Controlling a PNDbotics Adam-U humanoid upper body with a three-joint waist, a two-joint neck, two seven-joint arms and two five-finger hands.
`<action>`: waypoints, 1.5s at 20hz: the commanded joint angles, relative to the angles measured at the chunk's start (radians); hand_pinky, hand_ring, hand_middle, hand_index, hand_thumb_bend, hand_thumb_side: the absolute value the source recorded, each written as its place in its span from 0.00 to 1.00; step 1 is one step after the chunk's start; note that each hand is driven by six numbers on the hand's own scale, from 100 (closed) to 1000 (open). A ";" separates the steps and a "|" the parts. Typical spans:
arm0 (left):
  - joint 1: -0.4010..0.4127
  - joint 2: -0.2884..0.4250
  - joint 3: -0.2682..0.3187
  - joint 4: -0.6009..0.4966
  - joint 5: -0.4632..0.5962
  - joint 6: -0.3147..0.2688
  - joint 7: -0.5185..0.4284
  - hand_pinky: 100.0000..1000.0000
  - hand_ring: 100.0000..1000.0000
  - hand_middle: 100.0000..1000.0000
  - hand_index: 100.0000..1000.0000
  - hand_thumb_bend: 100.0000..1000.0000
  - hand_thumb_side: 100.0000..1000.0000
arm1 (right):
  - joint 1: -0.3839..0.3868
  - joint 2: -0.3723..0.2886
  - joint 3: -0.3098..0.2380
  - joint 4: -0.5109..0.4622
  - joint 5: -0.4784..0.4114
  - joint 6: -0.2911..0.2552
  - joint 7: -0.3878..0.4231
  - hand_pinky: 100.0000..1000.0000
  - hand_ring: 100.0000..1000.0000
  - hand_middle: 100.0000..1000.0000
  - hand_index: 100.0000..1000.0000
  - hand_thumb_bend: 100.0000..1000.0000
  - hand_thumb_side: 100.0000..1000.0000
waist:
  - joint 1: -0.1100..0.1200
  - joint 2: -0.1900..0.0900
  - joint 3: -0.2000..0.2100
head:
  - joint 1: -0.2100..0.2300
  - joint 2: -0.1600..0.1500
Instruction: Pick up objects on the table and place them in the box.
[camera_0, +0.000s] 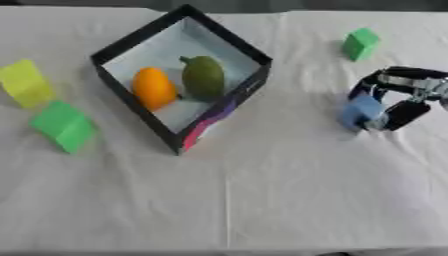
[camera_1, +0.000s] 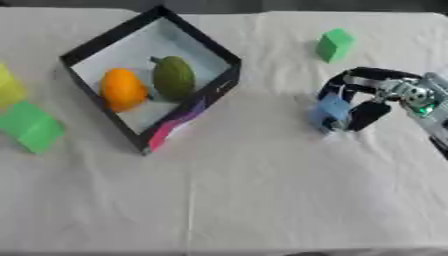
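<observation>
No text, label, brand, number or sign can be read anywhere in either view. The only printed surface is the outer front wall of the black box (camera_0: 223, 112), which carries a patch of pink, purple and blue colour near its lower corner, but no letters or figures can be made out in it. The blocks and the fruit inside the box show plain colours with no markings, and the white tablecloth (camera_0: 262, 200) is unprinted.
</observation>
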 joint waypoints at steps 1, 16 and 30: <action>-0.008 0.031 0.002 -0.014 -0.001 -0.002 -0.003 0.77 0.59 0.73 0.73 0.00 0.56 | -0.016 -0.040 -0.015 -0.027 -0.025 0.004 -0.015 0.69 0.42 0.28 0.65 0.02 0.10 | -0.013 -0.030 0.000 | -0.004 -0.004; -0.012 0.033 0.029 -0.038 0.035 -0.005 0.039 0.77 0.60 0.74 0.73 0.00 0.57 | -0.330 0.050 -0.017 0.011 -0.098 -0.106 -0.029 0.71 0.42 0.29 0.64 0.01 0.03 | -0.012 -0.043 -0.003 | -0.020 0.002; 0.021 0.089 0.110 -0.191 0.091 -0.076 0.213 0.78 0.62 0.75 0.74 0.00 0.54 | -0.665 0.437 -0.142 0.546 0.332 -0.340 -0.137 0.70 0.44 0.31 0.63 0.15 0.08 | 0.005 -0.056 0.027 | -0.093 0.023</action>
